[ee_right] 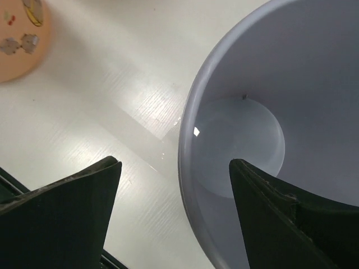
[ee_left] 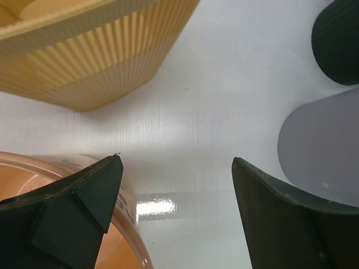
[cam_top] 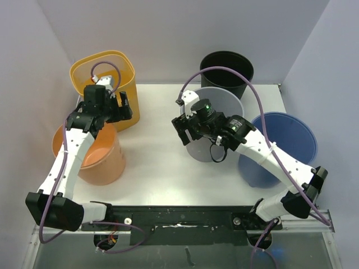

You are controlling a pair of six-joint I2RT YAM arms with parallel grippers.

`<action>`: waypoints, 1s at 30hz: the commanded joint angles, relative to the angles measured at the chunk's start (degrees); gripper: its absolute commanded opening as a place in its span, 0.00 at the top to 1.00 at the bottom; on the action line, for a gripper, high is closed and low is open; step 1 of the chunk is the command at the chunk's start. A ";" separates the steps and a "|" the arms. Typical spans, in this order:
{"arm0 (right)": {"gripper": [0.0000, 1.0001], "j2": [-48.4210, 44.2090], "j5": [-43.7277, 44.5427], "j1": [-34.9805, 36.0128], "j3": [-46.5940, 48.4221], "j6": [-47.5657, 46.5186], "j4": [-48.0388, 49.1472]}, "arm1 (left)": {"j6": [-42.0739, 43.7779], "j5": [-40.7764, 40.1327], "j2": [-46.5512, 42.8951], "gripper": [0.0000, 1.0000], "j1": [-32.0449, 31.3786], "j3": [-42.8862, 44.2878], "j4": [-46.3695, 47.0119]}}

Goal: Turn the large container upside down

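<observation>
The white table (cam_top: 157, 162) carries several tubs. The grey container (cam_top: 227, 103) stands upright right of centre, mouth up, in front of the black pot (cam_top: 227, 67) and beside the blue bucket (cam_top: 291, 134). My right gripper (cam_top: 183, 133) hangs over its left rim with jaws spread, one finger above the inside and one outside over the table, pinching nothing. My left gripper (cam_top: 126, 103), also spread and empty, hovers between the yellow bin (cam_top: 126, 70) and the orange bucket (cam_top: 106, 162).
</observation>
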 commanded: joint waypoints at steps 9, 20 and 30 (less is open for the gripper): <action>0.78 4.20 2.19 0.12 -0.16 4.42 3.92 | -6.78 11.86 -2.69 0.20 1.71 6.76 4.52; 1.00 6.49 -12.04 0.36 3.22 14.85 31.53 | -14.53 7.92 0.75 0.20 1.70 13.62 8.44; 1.00 0.90 -20.94 -4.72 -17.89 37.05 66.58 | -14.30 5.27 -1.43 0.20 1.72 15.76 8.79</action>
